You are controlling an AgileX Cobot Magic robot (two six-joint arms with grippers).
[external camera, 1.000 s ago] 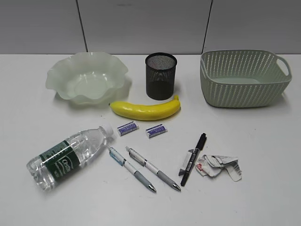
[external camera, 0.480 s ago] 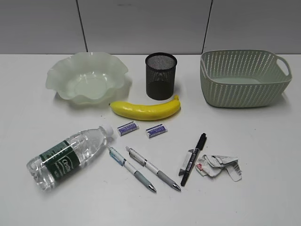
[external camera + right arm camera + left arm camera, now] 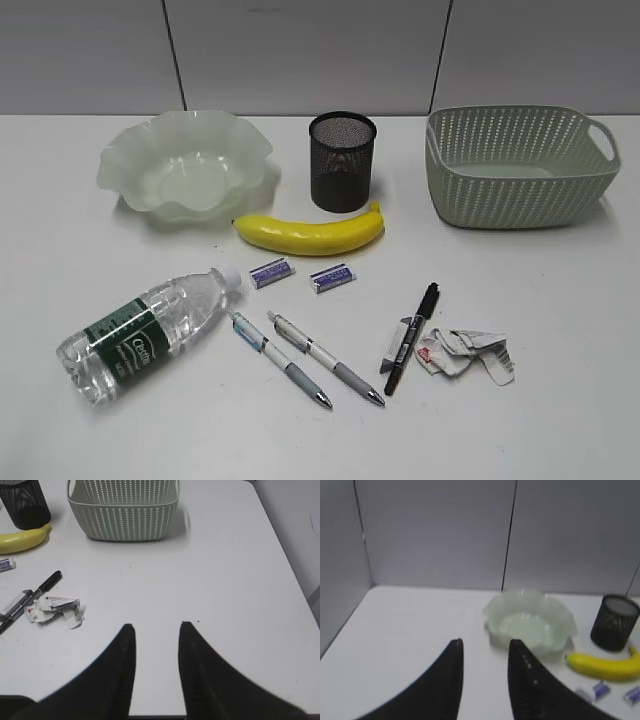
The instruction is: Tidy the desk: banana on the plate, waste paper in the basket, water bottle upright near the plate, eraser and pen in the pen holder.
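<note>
A: What's sitting on the desk (image 3: pixel 560 420), biggest first?

B: The basket (image 3: pixel 520 168) is standing at the back right, the plate (image 3: pixel 186 166) at the back left, both holding nothing. The water bottle (image 3: pixel 145 332) is lying on its side at the front left, cap pointing toward the banana (image 3: pixel 308 232), which is resting just in front of the pen holder (image 3: pixel 342 161).

A: And the small stuff?

B: Two silver pens (image 3: pixel 300 356) are lying side by side at the front, a black marker (image 3: pixel 412 336) is lying just beside the waste paper (image 3: pixel 465 353), and two erasers (image 3: pixel 300 274) are sitting below the banana.

A: The pincers?

B: The left gripper (image 3: pixel 485 647) is hanging over bare desk short of the plate, jaws parted, holding nothing. The right gripper (image 3: pixel 156 629) is doing likewise, well right of the waste paper.
</note>
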